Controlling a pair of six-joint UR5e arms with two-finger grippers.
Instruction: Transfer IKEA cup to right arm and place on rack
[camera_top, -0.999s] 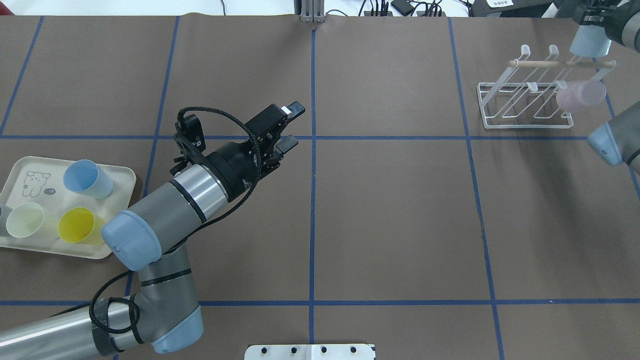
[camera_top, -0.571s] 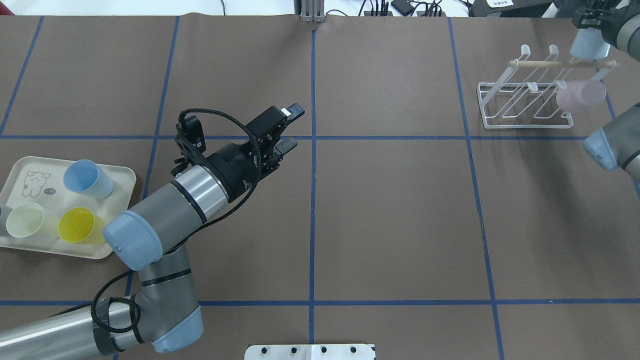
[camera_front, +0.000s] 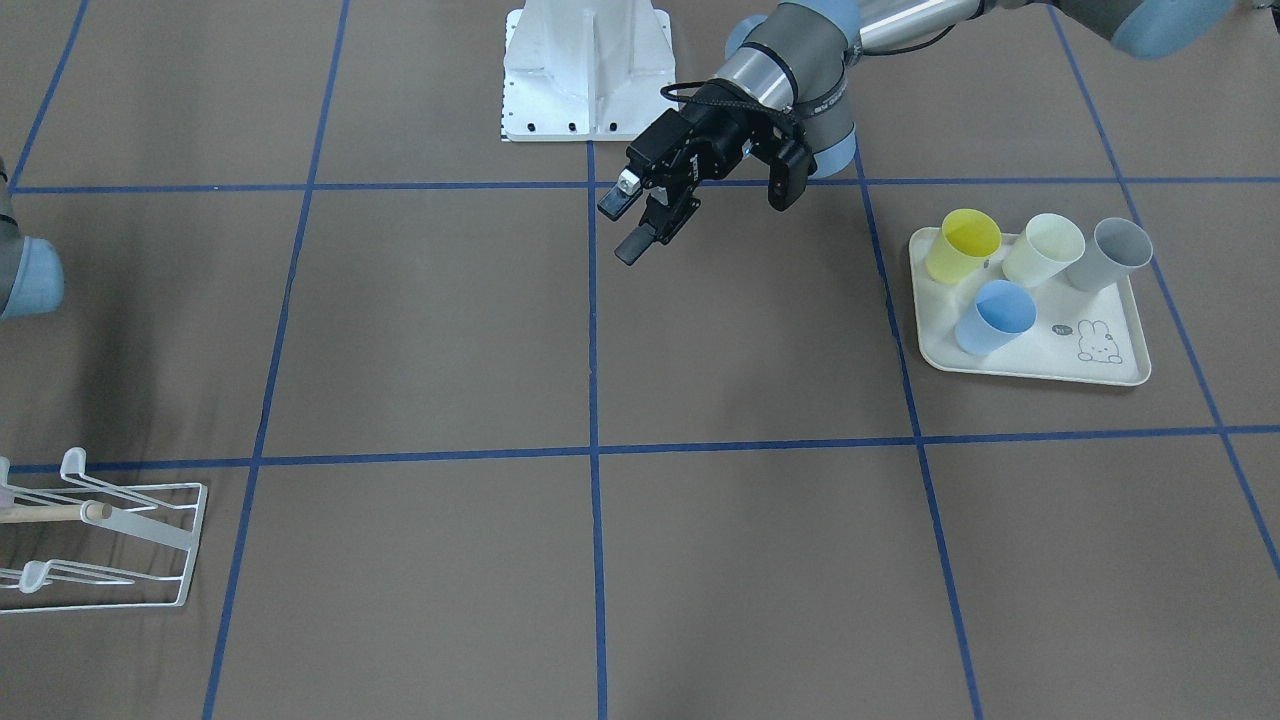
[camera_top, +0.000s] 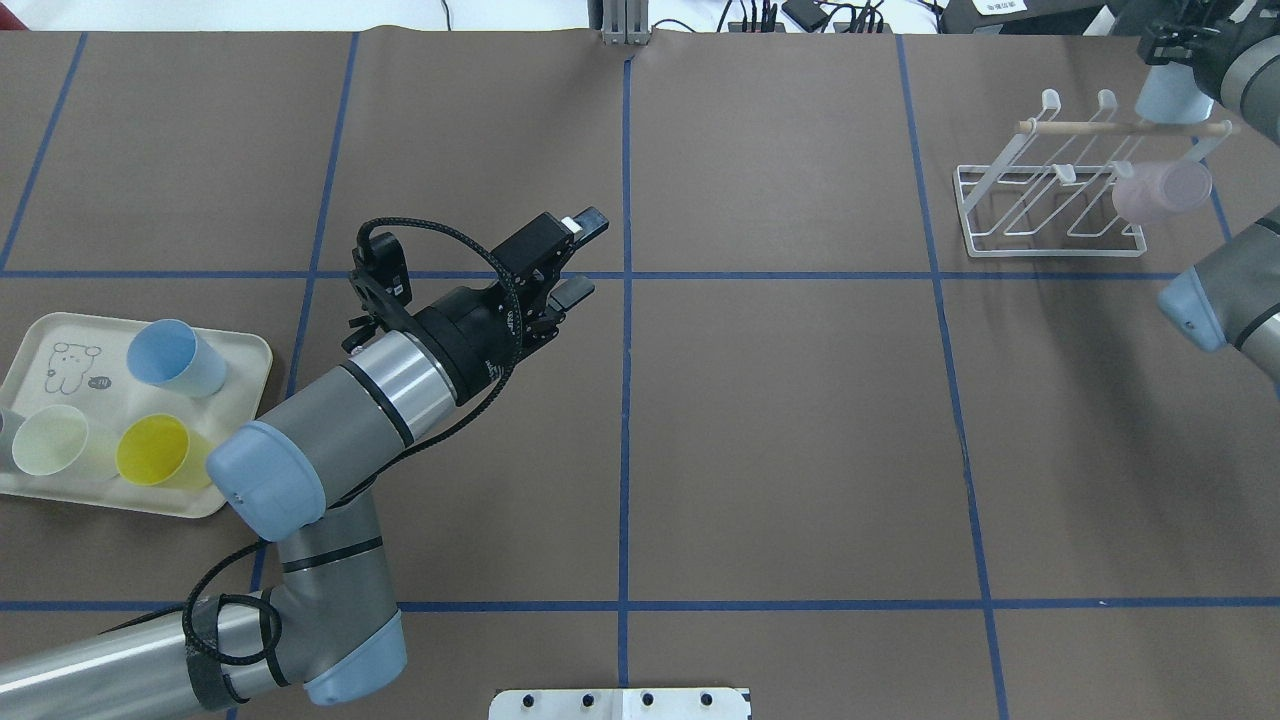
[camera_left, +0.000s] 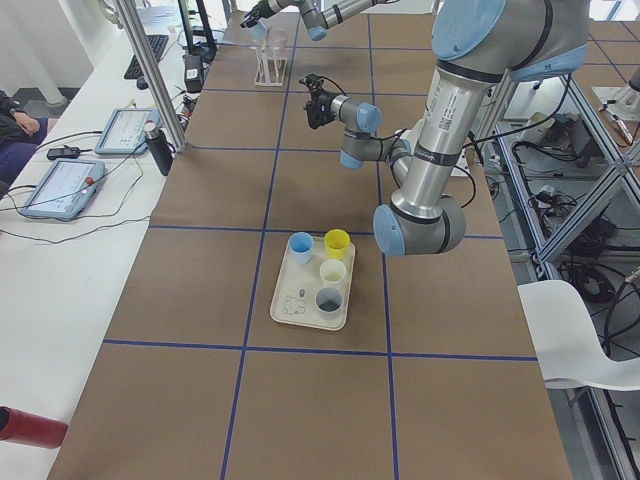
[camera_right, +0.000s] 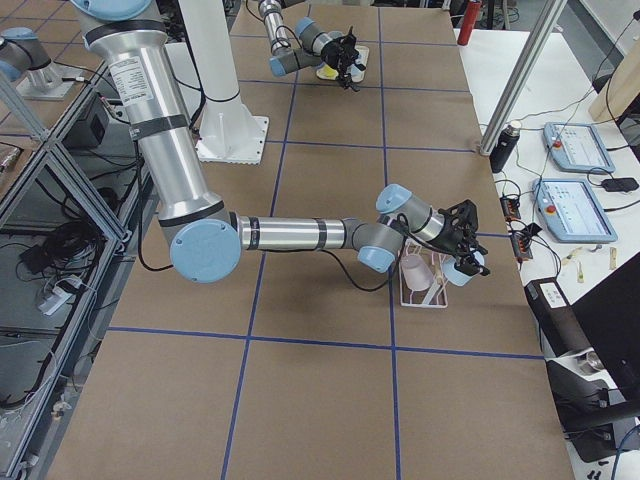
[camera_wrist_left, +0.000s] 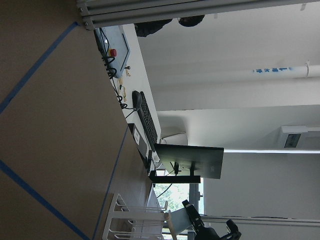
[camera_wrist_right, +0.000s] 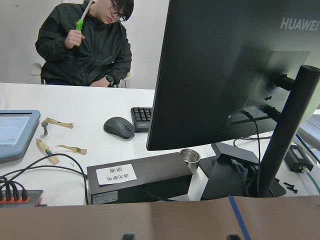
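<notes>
We find the pale blue plastic cup (camera_top: 1166, 95) off the table, carried by the black two-finger right gripper (camera_top: 1172, 52), which is clamped on its upper end. The handover looks done to us, and the placing is the step in hand. We take the small white wire rack (camera_top: 1055, 253) as our landmark. The cup hangs just beyond the rack's far right corner, above and a little behind the right end of the thin wooden dowel (camera_top: 1100, 127) that runs through it. Its long axis seems to run from the gripper down towards the rack, wide mouth leading, though the tilt is hard to read from above. A pink translucent cup (camera_top: 1165, 190) already sits on the rack's near right prong, just beside the line the blue one must take. We therefore judge that a bare upturned prong (camera_top: 1105, 98) in the far row is the likely target. The mouth has to clear both the dowel and the pink cup on the way down. Past the rack's far side the brown table (camera_top: 800, 400) soon ends, leaving little room to swing outward. The wide stretch on the rack's inner side offers more. The black left gripper (camera_top: 583, 255) hovers there, well apart from the rack, jaws spread and holding nothing, with the cream tray (camera_front: 1030, 365) of spare cups farther off again.
</notes>
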